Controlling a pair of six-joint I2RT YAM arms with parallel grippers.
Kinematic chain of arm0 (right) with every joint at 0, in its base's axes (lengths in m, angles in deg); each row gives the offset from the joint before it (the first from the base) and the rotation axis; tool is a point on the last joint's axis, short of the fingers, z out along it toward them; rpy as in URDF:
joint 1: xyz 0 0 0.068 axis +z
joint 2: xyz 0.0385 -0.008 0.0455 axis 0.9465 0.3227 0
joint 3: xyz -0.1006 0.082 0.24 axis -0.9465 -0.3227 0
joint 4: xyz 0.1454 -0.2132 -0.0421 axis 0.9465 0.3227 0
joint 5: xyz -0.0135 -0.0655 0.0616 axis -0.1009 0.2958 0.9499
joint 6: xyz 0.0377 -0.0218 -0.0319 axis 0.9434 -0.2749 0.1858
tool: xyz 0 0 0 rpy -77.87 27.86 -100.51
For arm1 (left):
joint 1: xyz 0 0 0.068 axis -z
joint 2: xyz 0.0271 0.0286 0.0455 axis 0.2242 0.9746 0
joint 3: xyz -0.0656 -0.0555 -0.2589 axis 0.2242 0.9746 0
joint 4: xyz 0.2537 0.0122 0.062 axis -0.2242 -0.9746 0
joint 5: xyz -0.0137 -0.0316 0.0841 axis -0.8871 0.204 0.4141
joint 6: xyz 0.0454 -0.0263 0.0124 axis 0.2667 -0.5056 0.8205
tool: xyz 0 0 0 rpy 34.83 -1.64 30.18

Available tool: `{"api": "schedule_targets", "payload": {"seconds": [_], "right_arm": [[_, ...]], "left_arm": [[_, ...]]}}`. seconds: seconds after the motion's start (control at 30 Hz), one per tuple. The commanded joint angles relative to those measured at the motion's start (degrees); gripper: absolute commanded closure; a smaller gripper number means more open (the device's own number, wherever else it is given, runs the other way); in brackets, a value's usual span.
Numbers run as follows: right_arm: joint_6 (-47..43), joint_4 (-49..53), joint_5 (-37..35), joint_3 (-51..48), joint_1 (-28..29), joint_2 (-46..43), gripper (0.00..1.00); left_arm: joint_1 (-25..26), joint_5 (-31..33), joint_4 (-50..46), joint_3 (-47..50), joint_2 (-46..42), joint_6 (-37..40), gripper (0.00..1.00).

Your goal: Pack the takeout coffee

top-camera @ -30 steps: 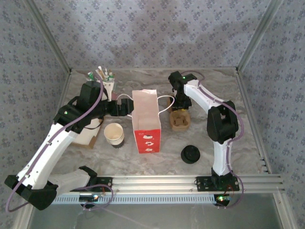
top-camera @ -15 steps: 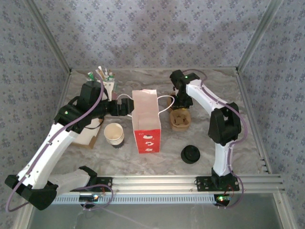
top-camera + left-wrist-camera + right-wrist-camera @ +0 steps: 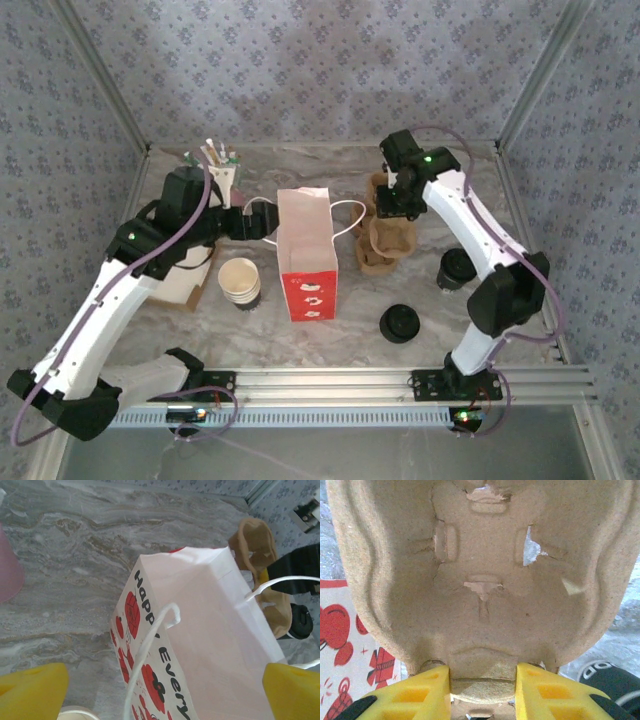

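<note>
Between the right end effector's (image 3: 482, 680) fingers: the middle bridge of a brown pulp cup carrier (image 3: 480, 580), pinched in a narrow grip.
Just past that grip: the carrier is held roughly level with its cup wells facing the wrist. Taking it by the middle bridge probably lets it be carried. Whether its low edge touches the desk (image 3: 300, 165) I cannot tell.
Below and to the outer side of that end effector: the takeout coffee (image 3: 455, 268), black lid up, standing on the desk near the carrier, not yet packed.
Farther off on the inner side: the red-and-white paper bag (image 3: 308, 255), upright with its mouth open.
At the left end effector (image 3: 165, 692): fingers spread wide and holding nothing, with the bag's top edge just ahead between them, likely to steady the bag for loading.
Beyond the bag from that end effector: the carrier, then the coffee's lid.
Behind it, near the bag: an open paper cup (image 3: 240, 282).
Farthest, across the bag: a loose black lid (image 3: 400, 322).
</note>
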Motion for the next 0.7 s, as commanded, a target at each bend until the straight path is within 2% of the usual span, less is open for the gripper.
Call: {"api": "schedule_targets", "payload": {"seconds": [0.0, 0.27, 0.67], "right_arm": [[-0.38, 5.07, -1.91, 2.58, -0.38, -4.22, 0.64], [-0.57, 9.89, -1.49, 10.47, 0.98, -10.71, 0.63], [2.63, 16.24, 3.36, 27.30, 8.88, -11.69, 0.63]], "left_arm": [[-0.31, 1.09, -1.86, -3.08, -1.58, 0.54, 0.01], [-0.32, 1.57, -3.56, -2.88, -4.09, -0.26, 0.01], [-0.31, 1.21, -6.12, -1.57, -6.49, -0.61, 0.01]]}}
